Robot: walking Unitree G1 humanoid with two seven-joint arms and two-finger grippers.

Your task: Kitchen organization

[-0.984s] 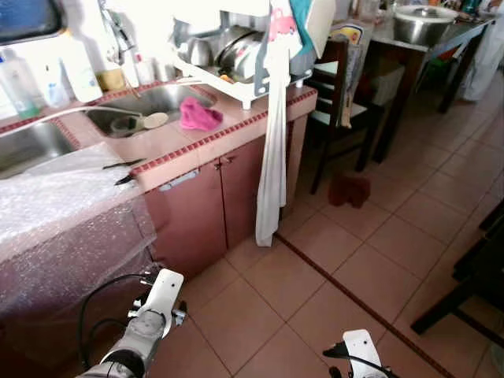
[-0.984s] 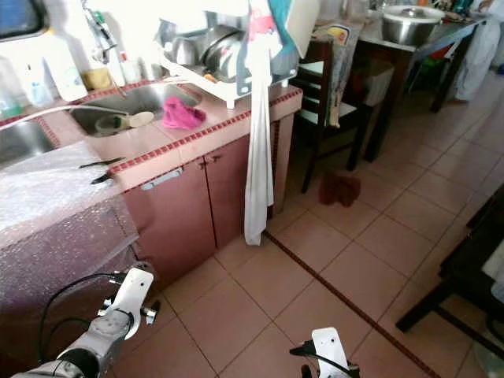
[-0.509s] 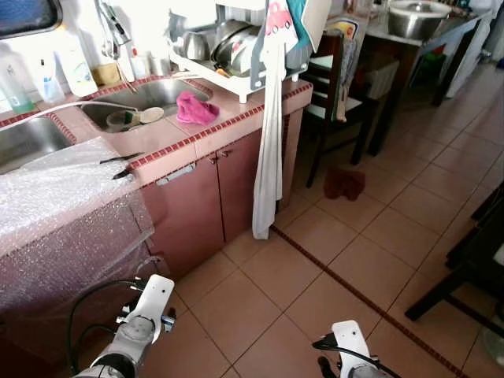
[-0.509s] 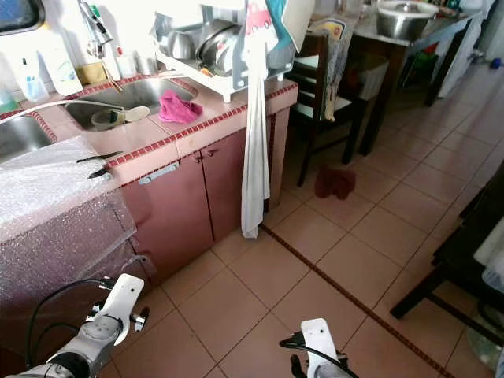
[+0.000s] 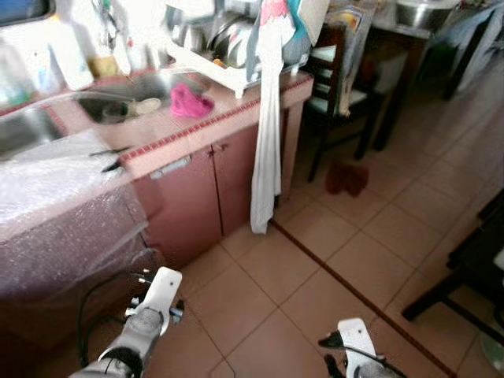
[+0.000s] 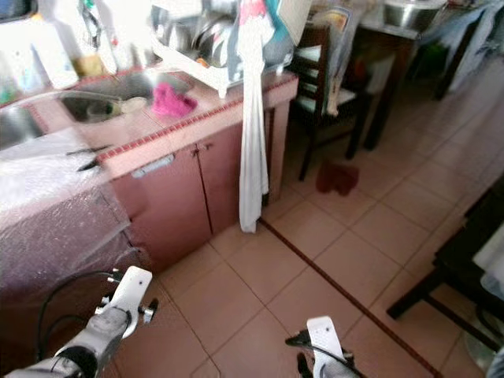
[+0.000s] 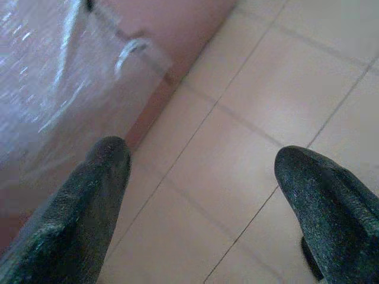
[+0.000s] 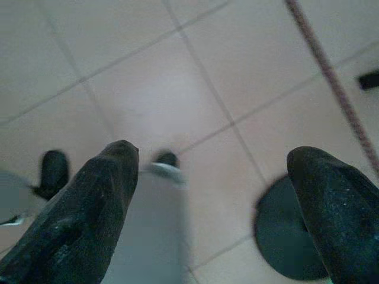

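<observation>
Kitchen floor (image 5: 370,260) of tan tiles, red counter (image 5: 197,130) along the wall. Pink cloth (image 5: 189,102) beside sink (image 5: 118,102); dish rack (image 5: 228,47) loaded, presumably draining. White towel (image 5: 266,150) hung over counter edge. Bubble wrap (image 5: 55,197) draped over cabinet. Bottle labels too blurred to read. Left gripper (image 7: 201,195) and right gripper (image 8: 213,195) low, spread wide, empty, aimed floorward while approaching.

Head cameras look forward and down from standing height, both taking in the counter (image 5: 197,130) at left and tiled floor (image 6: 354,236). Each wrist camera looks down along its spread fingers (image 7: 89,195), close over the same floor; the left one catches the bubble wrap (image 7: 41,77).
</observation>
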